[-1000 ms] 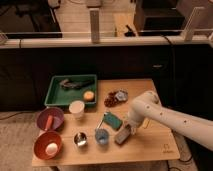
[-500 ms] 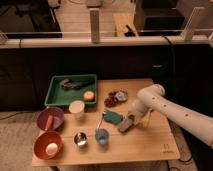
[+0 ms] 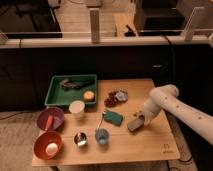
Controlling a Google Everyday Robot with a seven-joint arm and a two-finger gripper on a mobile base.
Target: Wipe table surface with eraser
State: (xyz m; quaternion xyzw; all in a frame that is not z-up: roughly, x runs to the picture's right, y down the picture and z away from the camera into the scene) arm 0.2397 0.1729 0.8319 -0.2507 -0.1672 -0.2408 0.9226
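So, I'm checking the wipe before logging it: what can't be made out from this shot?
- Gripper, camera view: it sits at the eraser on the table surface; blur hides the fingers and any contact.
- Green tray: the dark item inside is too blurred to identify.
- Small pile near the table's back edge: too small to name.
- Arm: cut off by the right edge.

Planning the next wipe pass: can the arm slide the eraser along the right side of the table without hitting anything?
Probably yes. The gripper holds the eraser on the table surface, and that side looks bare; the teal sponge lies to its left, apart.
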